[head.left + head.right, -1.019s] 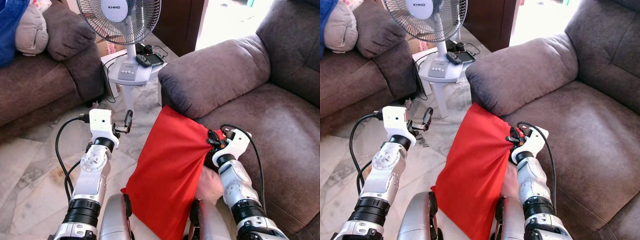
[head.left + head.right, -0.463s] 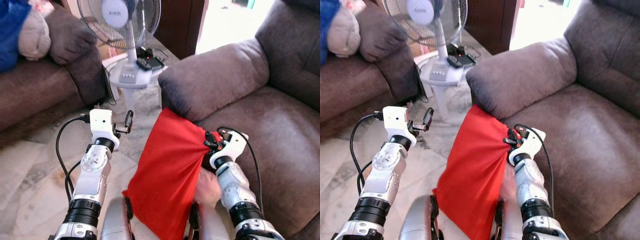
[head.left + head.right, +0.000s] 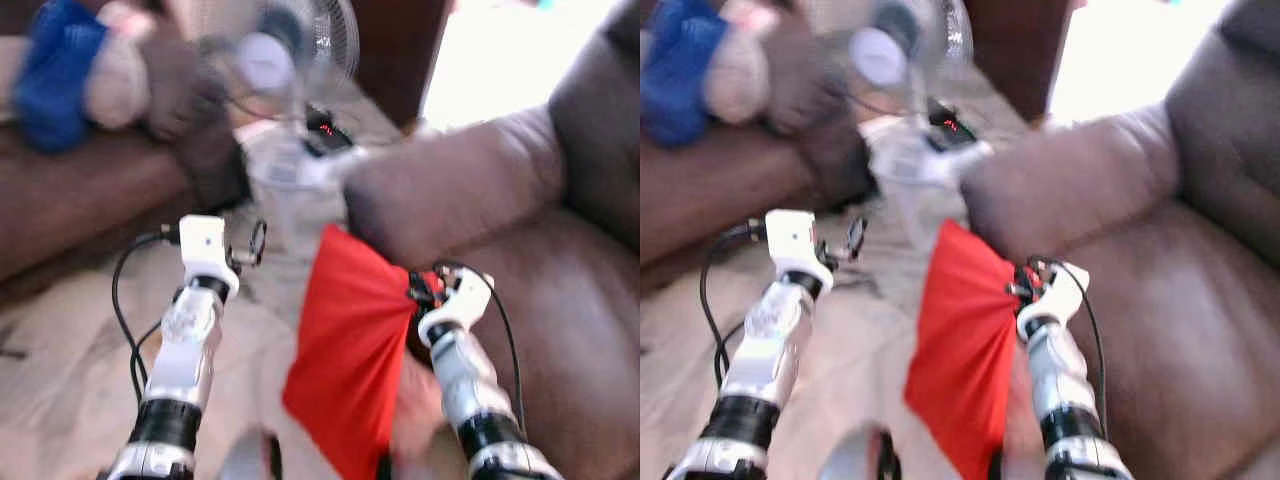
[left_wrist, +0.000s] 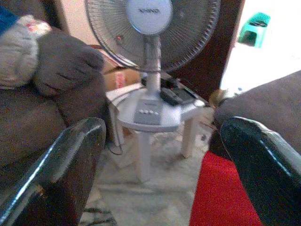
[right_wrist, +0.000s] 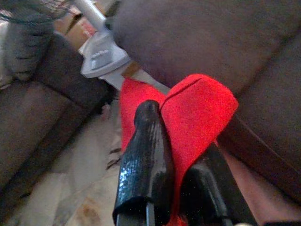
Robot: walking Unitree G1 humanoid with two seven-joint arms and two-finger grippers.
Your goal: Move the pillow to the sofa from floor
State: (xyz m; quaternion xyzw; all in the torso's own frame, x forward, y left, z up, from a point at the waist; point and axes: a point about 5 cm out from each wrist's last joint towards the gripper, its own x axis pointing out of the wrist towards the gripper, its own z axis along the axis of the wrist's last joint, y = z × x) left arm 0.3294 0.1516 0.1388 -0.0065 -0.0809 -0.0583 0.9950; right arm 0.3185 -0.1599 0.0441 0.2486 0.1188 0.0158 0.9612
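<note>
A red pillow hangs from my right gripper, which is shut on its right edge; the cloth bunches between the two black fingers in the right wrist view. The pillow is off the floor, just in front of the brown sofa's armrest, with the seat to the right. My left gripper is raised to the left of the pillow, open, with nothing between its fingers. The head views are blurred.
A white standing fan on a small white table stands ahead, between the two sofas. A second brown sofa with a blue bag and a beige cushion lies at the left. Marble floor is below the left arm.
The whole picture has shifted right and blurred, so the camera is moving. The red pillow stays pinched in my right gripper, and the left arm keeps its raised pose.
</note>
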